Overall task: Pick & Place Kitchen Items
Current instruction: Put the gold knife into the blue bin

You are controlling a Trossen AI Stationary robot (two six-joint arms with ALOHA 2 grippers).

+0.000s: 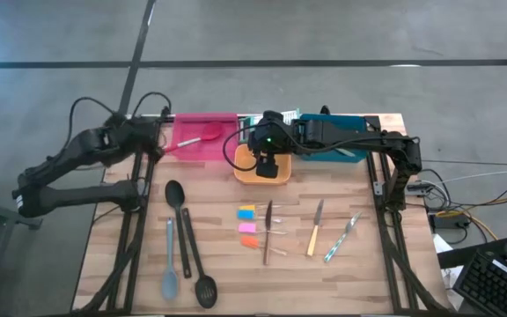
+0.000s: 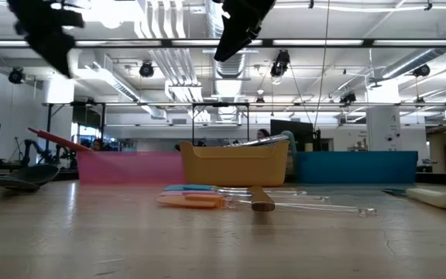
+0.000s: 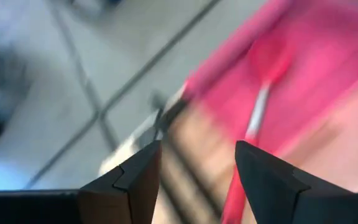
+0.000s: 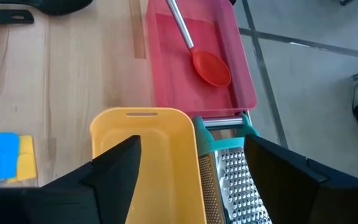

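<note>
A red spoon point(image 1: 202, 136) lies in the pink tray point(image 1: 223, 150), bowl on the tray floor point(image 4: 211, 68), handle slanting up over the tray's left end point(image 2: 53, 139). My left gripper point(image 1: 158, 145) hovers open beside that end, nothing between its fingers point(image 3: 197, 149). My right gripper point(image 1: 271, 167) hangs open and holds nothing above the orange tray point(image 4: 145, 155). On the table lie a black spoon point(image 1: 176, 195), a grey-blue spoon point(image 1: 169, 264), a black slotted spoon point(image 1: 202, 283), small knives point(image 1: 268, 231) point(image 1: 315, 229) point(image 1: 341, 238) and tiny coloured pieces point(image 1: 247, 225).
A teal tray point(image 1: 346, 151) is at the far right, and a silver ribbed grater point(image 4: 235, 180) is behind the orange tray. The three trays stand in a row along the table's far edge. Bare wood lies between the trays and the loose items, and along the near edge.
</note>
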